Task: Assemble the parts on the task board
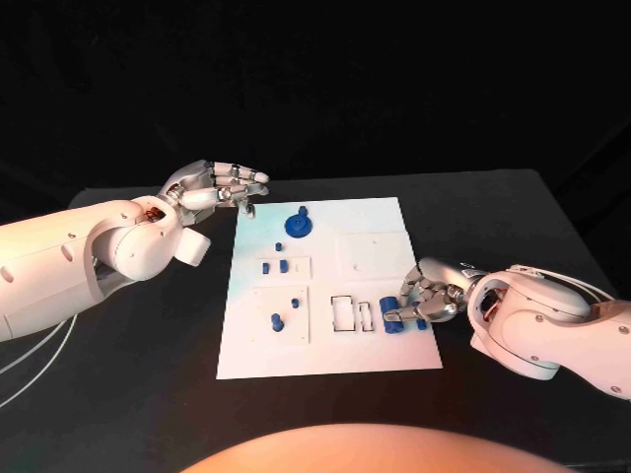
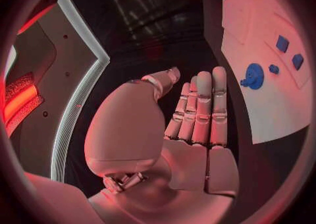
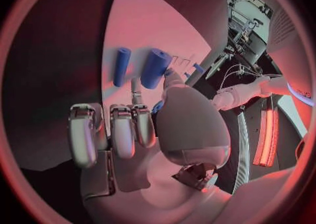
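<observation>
Black table [image 1: 145,394]: blue cylinders [image 1: 395,313] touching right hand [image 1: 432,296].

A black counter [image 1: 515,212] spreads across the head view, its far edge meeting a dark backdrop [image 1: 330,79] that rises behind it. At the near left of the counter, pale cables [image 1: 17,379] curve over the dark surface toward the picture's edge. The counter's surface is matte and unmarked where it shows.

Matt white task board [image 1: 330,340], matt black table [image 1: 515,212], blue parts [image 1: 299,226] seemingly smooth plastic, hands [image 1: 219,186] glossy metal
</observation>
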You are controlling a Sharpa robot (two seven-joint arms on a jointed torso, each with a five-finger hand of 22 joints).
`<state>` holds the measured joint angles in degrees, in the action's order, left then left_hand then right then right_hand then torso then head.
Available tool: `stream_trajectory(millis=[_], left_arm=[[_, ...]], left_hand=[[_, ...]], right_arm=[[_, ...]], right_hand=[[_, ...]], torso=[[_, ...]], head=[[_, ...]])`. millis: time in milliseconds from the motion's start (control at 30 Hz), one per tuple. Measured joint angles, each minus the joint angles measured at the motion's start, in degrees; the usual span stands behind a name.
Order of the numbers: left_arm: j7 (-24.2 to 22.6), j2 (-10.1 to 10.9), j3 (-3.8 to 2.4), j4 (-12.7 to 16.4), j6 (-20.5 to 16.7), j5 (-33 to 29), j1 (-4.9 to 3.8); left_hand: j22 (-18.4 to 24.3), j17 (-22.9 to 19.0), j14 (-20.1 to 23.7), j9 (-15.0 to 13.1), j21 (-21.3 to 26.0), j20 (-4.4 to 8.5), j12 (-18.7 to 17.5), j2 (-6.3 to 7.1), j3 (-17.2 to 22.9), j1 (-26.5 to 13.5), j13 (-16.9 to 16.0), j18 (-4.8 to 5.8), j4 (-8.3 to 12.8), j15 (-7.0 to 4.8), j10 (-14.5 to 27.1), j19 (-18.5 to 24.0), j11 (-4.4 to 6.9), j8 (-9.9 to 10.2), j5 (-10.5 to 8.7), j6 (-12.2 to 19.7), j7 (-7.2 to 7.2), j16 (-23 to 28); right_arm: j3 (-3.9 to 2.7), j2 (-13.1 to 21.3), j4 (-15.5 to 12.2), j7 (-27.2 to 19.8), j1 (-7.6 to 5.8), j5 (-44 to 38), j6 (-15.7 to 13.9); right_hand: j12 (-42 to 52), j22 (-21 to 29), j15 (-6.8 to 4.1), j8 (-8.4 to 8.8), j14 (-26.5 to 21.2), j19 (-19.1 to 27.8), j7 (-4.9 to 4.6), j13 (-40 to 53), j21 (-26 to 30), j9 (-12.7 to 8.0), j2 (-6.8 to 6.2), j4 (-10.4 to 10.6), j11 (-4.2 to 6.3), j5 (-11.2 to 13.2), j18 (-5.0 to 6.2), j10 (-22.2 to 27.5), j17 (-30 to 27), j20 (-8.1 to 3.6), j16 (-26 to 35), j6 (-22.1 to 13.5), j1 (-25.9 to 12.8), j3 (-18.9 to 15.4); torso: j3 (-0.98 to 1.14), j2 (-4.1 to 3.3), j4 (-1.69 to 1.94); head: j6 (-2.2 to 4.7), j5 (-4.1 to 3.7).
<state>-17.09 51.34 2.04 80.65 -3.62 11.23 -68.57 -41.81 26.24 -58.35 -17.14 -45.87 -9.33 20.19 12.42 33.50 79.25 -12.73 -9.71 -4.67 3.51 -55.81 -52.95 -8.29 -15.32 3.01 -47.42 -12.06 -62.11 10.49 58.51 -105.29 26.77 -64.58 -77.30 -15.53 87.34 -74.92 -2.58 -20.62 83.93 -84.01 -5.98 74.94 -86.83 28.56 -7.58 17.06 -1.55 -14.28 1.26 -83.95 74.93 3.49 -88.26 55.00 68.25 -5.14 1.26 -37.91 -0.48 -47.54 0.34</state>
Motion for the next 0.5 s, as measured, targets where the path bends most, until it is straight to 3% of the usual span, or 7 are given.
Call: stream_trajectory(millis=[233,433,500], left_arm=[[0.06,0.10,0.00,-0.02,0.04,-0.01,0.00],[0.16,0.18,0.00,-0.03,0.05,-0.01,0.00],[0.20,0.21,0.00,-0.03,0.05,-0.01,0.00]], left_hand=[[0.00,0.00,0.00,0.00,0.00,0.00,0.00,0.00,0.00,0.00,0.00,0.00,0.00,0.00,0.00,0.00,0.00,0.00,0.00,0.00,0.00,0.00],[0.00,0.00,0.00,-0.01,0.00,0.00,0.00,0.00,0.00,0.00,0.00,0.00,0.00,0.00,0.00,0.00,0.00,0.00,0.00,0.00,0.00,0.00],[0.00,0.00,0.00,-0.01,0.00,0.00,0.00,0.00,0.00,0.00,0.00,0.00,0.00,0.00,0.00,0.00,0.00,0.00,0.00,0.00,0.00,0.00]], right_arm=[[-0.09,-1.94,0.32,1.33,0.71,-1.85,1.04],[-0.19,-2.61,0.51,2.51,0.86,-3.25,1.22],[-0.20,-2.74,0.53,2.94,0.90,-3.67,1.24]], right_hand=[[0.00,0.00,0.00,-0.72,0.00,0.00,0.19,0.00,-0.05,0.45,-0.20,-0.14,0.00,1.20,0.00,0.00,0.00,0.00,0.00,0.21,-1.55,-0.46],[0.00,0.01,0.00,-1.15,0.00,0.00,0.74,-0.01,-0.29,0.55,0.04,-0.15,0.42,1.20,0.00,-0.01,-0.01,0.00,0.00,0.78,-1.75,-0.47],[0.00,0.01,-0.01,-1.52,0.01,0.00,0.85,-0.01,-0.29,0.60,0.55,-0.15,0.43,0.22,0.00,-0.01,-0.01,0.00,0.00,0.89,-1.25,-0.37]], torso=[[0.01,-0.04,0.05],[-0.03,-0.04,0.07],[-0.07,-0.03,0.07]], head=[[-0.22,0.18],[-0.37,0.26],[-0.43,0.32]])
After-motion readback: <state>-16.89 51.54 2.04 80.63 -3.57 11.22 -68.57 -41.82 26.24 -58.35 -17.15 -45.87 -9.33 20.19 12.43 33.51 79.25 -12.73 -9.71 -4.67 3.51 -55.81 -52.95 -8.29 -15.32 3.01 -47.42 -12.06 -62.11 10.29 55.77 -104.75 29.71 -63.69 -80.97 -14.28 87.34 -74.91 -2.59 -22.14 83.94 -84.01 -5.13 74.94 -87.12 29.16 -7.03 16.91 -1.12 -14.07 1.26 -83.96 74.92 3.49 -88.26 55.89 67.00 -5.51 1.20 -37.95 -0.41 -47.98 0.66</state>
